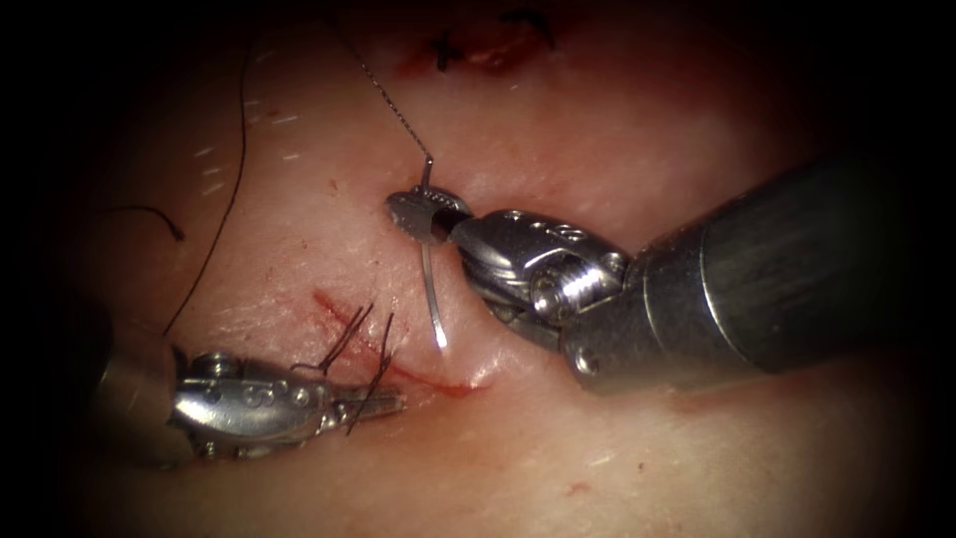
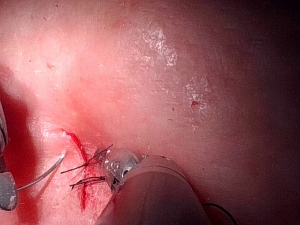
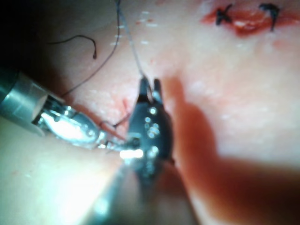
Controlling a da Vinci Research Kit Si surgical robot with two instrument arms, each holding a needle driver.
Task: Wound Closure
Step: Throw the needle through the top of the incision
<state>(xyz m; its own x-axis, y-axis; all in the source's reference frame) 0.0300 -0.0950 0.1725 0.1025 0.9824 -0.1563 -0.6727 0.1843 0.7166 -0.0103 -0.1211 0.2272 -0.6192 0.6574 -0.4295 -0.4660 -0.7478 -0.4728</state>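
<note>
On the tissue [image 1: 617, 149] a short red cut [image 1: 398, 371] runs slantwise, with dark cut thread ends [image 1: 351, 337] standing out of it. My right tool [image 1: 403, 212] is shut on the curved needle [image 1: 430, 289] near its tail, where the thread [image 1: 393, 105] joins. The needle hangs down from the jaws and its tip is at the tissue surface just right of the cut; I cannot tell if it has entered. My left tool [image 1: 390, 403] lies low on the cut, jaws together among the thread ends. The left wrist view has the needle [image 2: 44, 172] beside the cut [image 2: 77, 145].
A second cut [image 1: 488, 45] at the far end is closed with dark stitches [image 3: 224, 15]. The thread runs from the needle's tail up and away, and a long dark strand [image 1: 234, 159] curves down the left side of the tissue. The right tool's thick shaft [image 1: 777, 269] covers the right side.
</note>
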